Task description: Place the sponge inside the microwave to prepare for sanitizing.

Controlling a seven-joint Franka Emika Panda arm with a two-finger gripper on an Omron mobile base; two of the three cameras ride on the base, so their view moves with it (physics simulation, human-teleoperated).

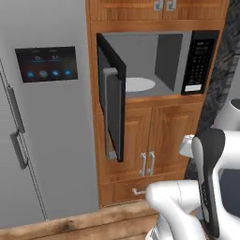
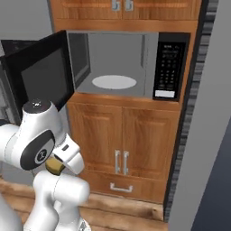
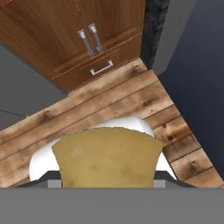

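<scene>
Gripper is clamped on the yellow sponge. Looks soft, light and squishy, so a mid-body pinch should hold fine. Microwave door's open.

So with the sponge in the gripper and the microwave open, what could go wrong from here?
1. The yellow-tan sponge sits low by the robot's body, well below the open built-in microwave; a long lift could loosen the grip.
2. The black-framed glass door swings out on the left; the arm might clip it going in.
</scene>
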